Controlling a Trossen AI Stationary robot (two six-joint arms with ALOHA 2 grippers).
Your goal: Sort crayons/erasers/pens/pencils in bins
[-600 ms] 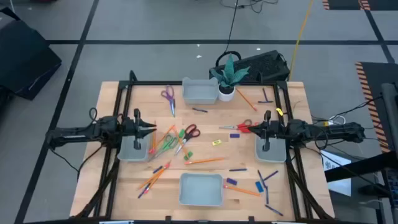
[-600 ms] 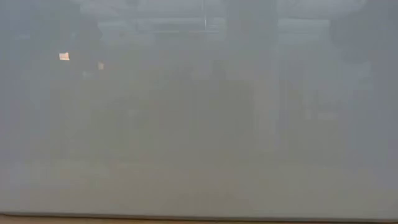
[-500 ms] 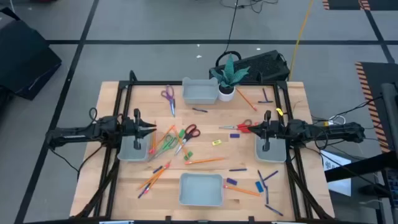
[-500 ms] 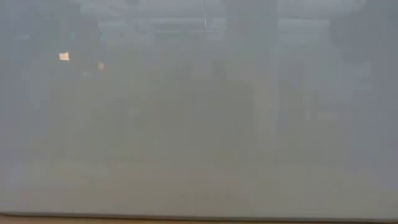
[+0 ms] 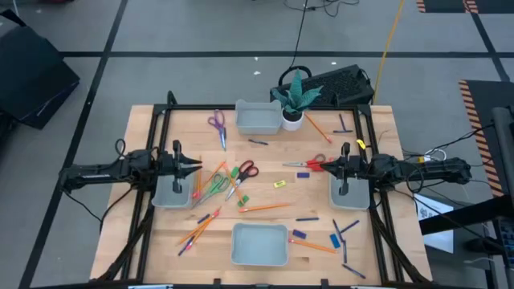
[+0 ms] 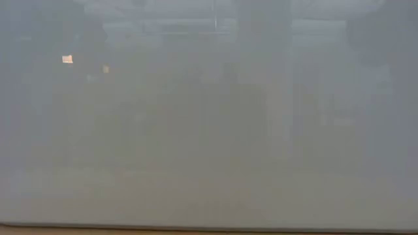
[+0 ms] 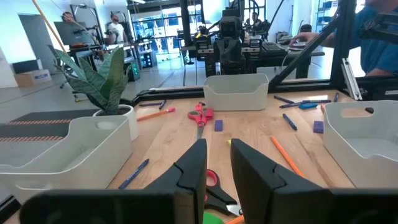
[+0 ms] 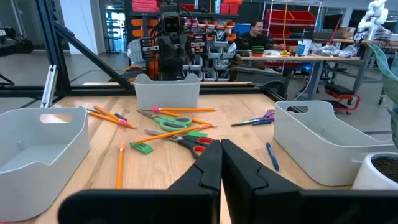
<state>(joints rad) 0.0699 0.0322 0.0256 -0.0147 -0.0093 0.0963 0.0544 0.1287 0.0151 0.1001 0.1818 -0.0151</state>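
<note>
Nothing sorted yet: left pincer (image 5: 195, 164), fingers slightly apart and empty, hovers at the table's (image 5: 265, 197) 9 o'clock edge, pencils (image 5: 210, 181) lying just beyond at its 3 o'clock, long axes diagonal; right pincer (image 5: 325, 166), fingers together, waits opposite.

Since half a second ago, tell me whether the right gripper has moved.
No. In the high view the right gripper sits at the same spot above the right-hand bin, beside the red scissors, as in the earlier pictures.

Closed fingers (image 8: 219, 163), scattered pencils (image 8: 174, 133), scissors (image 8: 166, 122), grey bins (image 8: 167, 91)
</note>
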